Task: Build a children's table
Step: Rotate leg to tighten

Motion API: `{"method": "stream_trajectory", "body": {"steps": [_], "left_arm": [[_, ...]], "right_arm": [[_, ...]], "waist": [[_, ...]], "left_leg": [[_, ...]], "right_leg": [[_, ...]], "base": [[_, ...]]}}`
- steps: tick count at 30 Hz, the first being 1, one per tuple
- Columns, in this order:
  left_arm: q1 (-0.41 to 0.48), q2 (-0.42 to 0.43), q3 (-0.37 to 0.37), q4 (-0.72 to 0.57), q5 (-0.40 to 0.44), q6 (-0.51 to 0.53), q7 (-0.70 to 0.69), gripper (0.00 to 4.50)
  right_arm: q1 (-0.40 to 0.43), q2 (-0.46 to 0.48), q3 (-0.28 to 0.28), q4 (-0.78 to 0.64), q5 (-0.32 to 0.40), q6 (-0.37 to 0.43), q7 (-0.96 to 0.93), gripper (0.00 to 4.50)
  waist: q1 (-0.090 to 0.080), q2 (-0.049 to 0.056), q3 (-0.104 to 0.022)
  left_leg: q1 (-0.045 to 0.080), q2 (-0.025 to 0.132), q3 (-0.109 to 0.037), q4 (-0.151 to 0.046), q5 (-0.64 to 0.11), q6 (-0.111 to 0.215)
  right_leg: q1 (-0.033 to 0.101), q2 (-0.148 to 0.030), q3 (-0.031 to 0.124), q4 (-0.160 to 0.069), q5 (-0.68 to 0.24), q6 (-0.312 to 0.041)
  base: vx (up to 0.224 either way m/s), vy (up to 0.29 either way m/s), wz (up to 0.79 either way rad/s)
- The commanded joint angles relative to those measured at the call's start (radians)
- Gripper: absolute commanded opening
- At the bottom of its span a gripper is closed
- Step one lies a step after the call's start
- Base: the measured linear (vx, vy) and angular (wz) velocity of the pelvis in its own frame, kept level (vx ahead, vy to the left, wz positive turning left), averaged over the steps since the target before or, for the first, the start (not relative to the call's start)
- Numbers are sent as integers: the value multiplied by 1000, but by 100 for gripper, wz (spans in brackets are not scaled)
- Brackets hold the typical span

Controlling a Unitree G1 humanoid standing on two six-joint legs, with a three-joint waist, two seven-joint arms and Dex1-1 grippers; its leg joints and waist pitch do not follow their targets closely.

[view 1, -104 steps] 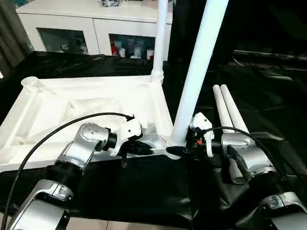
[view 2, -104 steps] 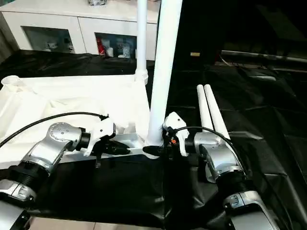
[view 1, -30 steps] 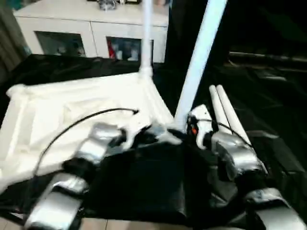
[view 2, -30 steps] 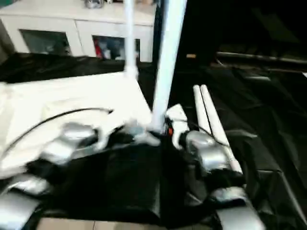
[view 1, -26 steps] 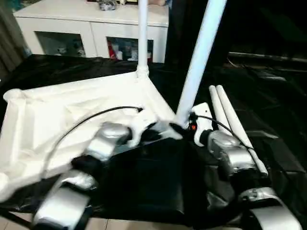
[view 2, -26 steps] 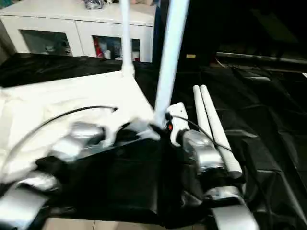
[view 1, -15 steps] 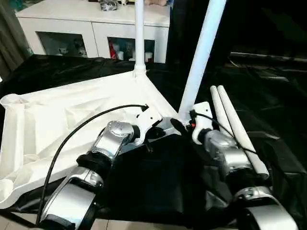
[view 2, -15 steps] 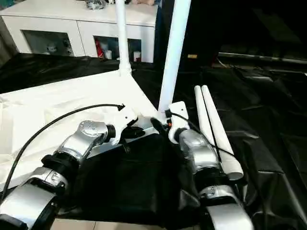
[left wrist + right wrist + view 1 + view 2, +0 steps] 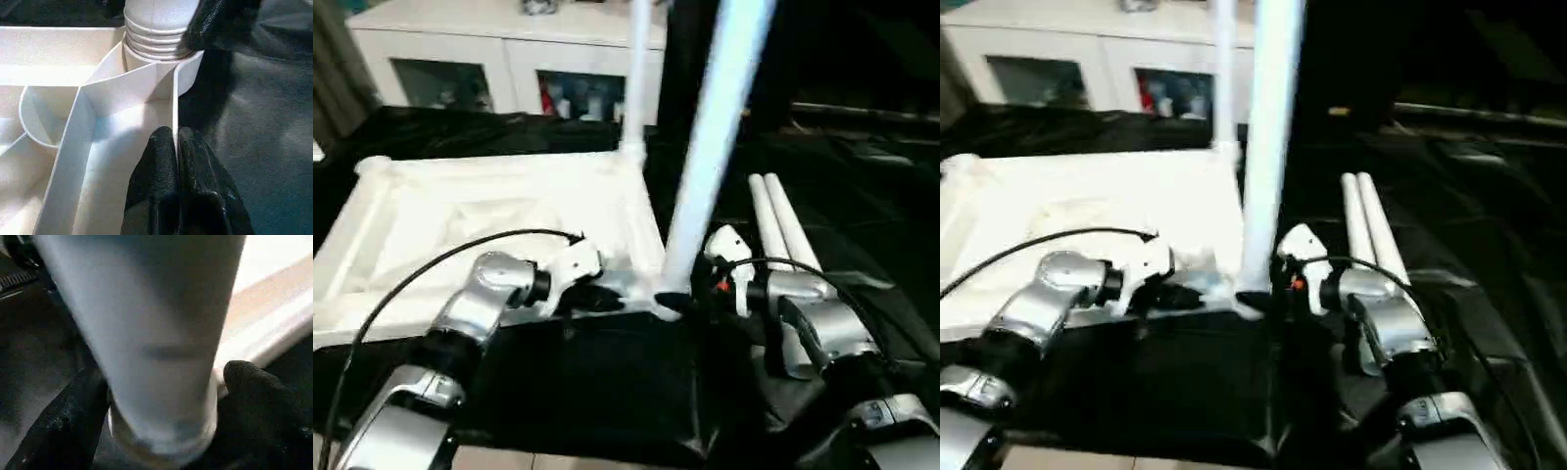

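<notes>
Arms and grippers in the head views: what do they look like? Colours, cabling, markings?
Both forearms are silver metal cylinders with dark joint rings. The left gripper and right gripper each have a white housing and two black fingers. A black cable loops from each forearm to its gripper. The right gripper's housing carries a small orange-red mark.

no legible text, label or number anywhere
</notes>
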Motion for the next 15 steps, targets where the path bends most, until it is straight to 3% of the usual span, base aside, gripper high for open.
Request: {"method": "stream_trajectory", "body": {"steps": [1,3,4,6,15], "left_arm": [[26,-8,-31,12,-15,1,-47,0],[30,-2,-28,3,-9,2,-45,0],[30,0,-28,1,-9,4,-44,0],[31,2,-29,-1,-10,5,-43,0],[30,6,-24,0,-7,8,-41,0]], "right_arm": [[8,-18,5,-24,17,11,18,386],[14,-19,10,-32,19,17,33,386],[14,-18,10,-34,21,21,38,358],[13,-16,12,-34,22,23,46,346],[10,-5,14,-28,14,26,39,278]], "waist": [[2,-5,-49],[2,-5,-50],[2,-6,-49],[2,-6,-50],[2,-5,-51]], "left_leg": [[-10,30,2,-60,-117,82],[-10,29,1,-60,-117,75],[-12,29,0,-60,-113,73],[-12,28,0,-60,-108,72],[-12,27,0,-59,-100,70]], "right_leg": [[61,-70,60,-70,-163,-216],[62,-71,60,-71,-178,-205],[63,-71,60,-71,-184,-198],[63,-71,60,-72,-190,-193],[63,-70,60,-70,-174,-195]], "base": [[0,0,0],[0,0,0],[0,0,0],[0,0,0],[0,0,0]]}}
